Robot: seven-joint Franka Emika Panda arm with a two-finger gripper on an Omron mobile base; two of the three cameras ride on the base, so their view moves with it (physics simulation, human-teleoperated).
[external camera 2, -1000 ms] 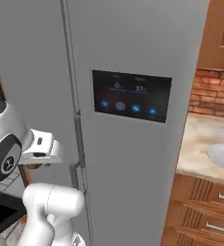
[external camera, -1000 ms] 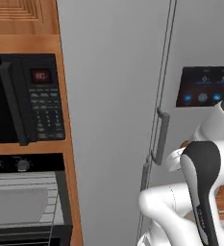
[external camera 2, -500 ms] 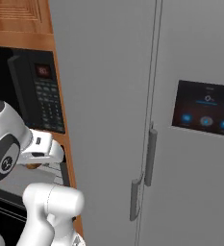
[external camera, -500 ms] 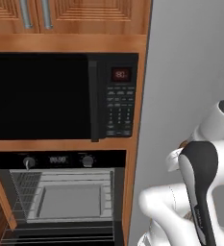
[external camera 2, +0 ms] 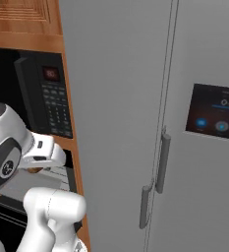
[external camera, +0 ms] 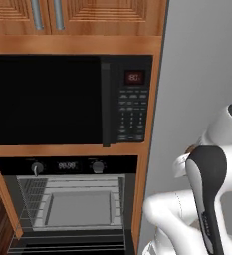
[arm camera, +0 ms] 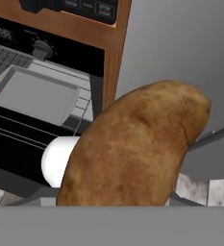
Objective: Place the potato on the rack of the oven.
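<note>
Potato [arm camera: 137,149] looms close before the hand camera, right of the open oven [external camera: 70,199]; whether the fingers grip it, I cannot tell.

support: silver-grey wire rack [external camera: 35,191] spanning the light grey cavity of the built-in oven [external camera: 67,199] | on rack: flat grey rectangular tray [external camera: 80,208], centred

This is a kitchen. A big black microwave [external camera: 67,99] sits in a wood wall, with wood cupboard doors [external camera: 77,17] above it and the oven [external camera: 70,199] with knobs and a wire rack [external camera: 33,191] below it. Just to the right of the microwave stands a tall grey fridge [external camera 2: 150,123] with a small screen [external camera 2: 215,112] on its door.
</note>
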